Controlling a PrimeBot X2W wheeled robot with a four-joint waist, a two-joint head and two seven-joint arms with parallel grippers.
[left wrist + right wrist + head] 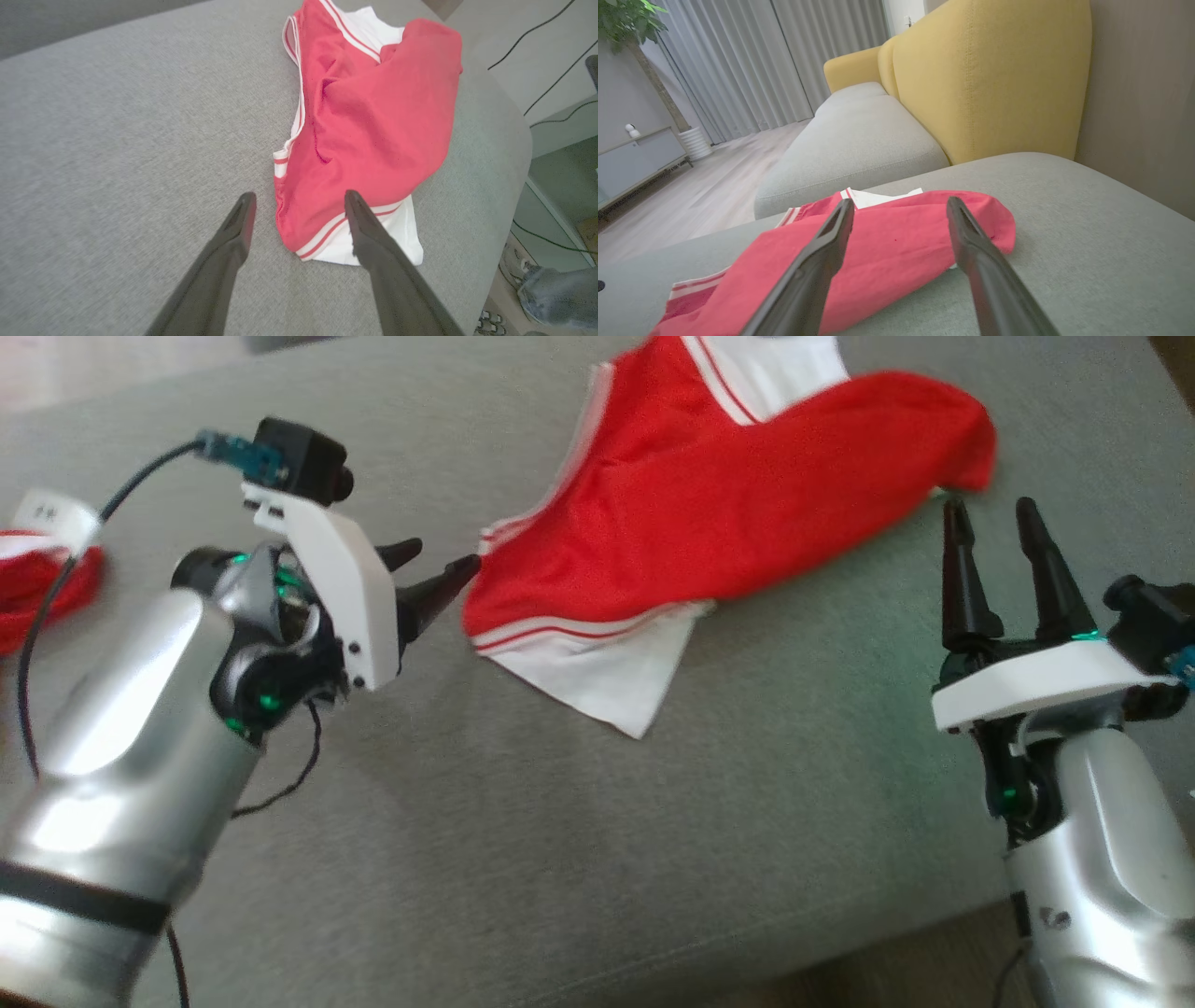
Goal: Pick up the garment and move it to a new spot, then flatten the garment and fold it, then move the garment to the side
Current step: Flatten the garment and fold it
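A red garment [728, 504] with white trim and white panels lies crumpled and partly folded over on the grey cushion [560, 821]. My left gripper [439, 565] is open at the garment's left hem, its fingertips straddling the striped corner in the left wrist view, where the garment [373, 126] stretches away from the left gripper [299, 200]. My right gripper [990, 518] is open just below the garment's right end, empty. In the right wrist view the right gripper [901, 207] points at the garment [887, 252] lying just ahead.
Another red and white cloth [37, 569] lies at the cushion's left edge. A yellow sofa back [994, 79] and a second grey seat [859, 135] stand beyond. The cushion's front edge [840, 952] drops to the floor; cables [551, 56] run on the floor.
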